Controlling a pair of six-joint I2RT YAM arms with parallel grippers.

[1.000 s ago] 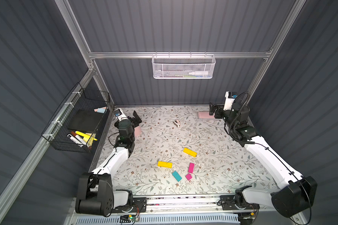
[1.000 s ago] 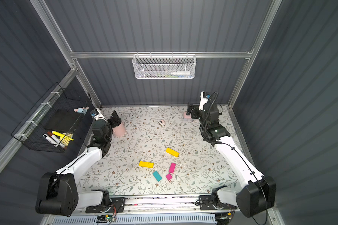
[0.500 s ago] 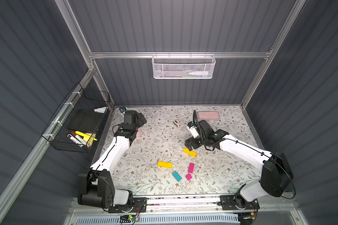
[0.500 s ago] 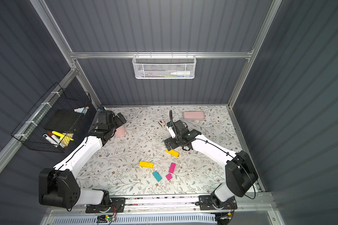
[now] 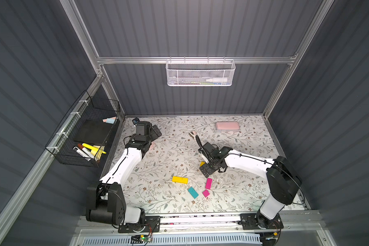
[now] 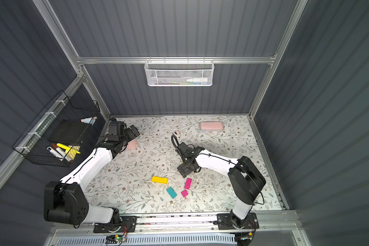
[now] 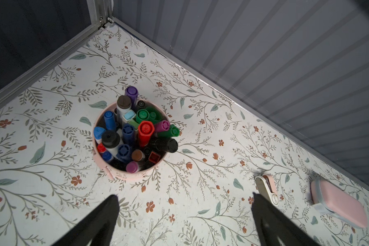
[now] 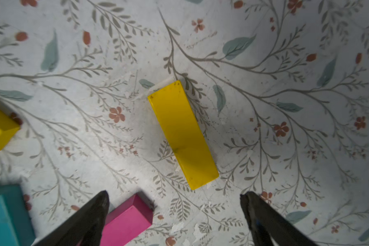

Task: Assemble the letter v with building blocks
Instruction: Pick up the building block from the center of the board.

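1. The right gripper (image 8: 175,194) is hanging low over the long yellow brick (image 8: 182,134) with its jaws spread wide and nothing between them. In the right wrist view the brick is lying flat just ahead of the two fingertips. It is running roughly along the gap, so the jaws are probably lining up to close across its narrow width.
2. In both top views that gripper is covering most of this brick, and only a yellow corner is peeking out beside it.
3. The other building blocks are lying loose on the floral tabletop (image 5: 168,155), nearer the front rail. They are a second yellow brick (image 5: 179,179), a teal brick (image 5: 193,192), a long magenta brick (image 5: 208,183) and a short magenta brick (image 5: 205,193).
4. The teal and magenta bricks are sitting near one another at slants, but none are meeting end to end. By my reading the letter v is not yet taking shape, and both yellow bricks are waiting to become its upper arms.
5. The left gripper (image 7: 184,197) is sitting back at the far left corner above a pink cup of markers (image 7: 124,176), its jaws spread and empty. It is probably staying out of the way.
6. A pale pink case (image 5: 227,126) is resting by the back wall, well apart from the bricks.
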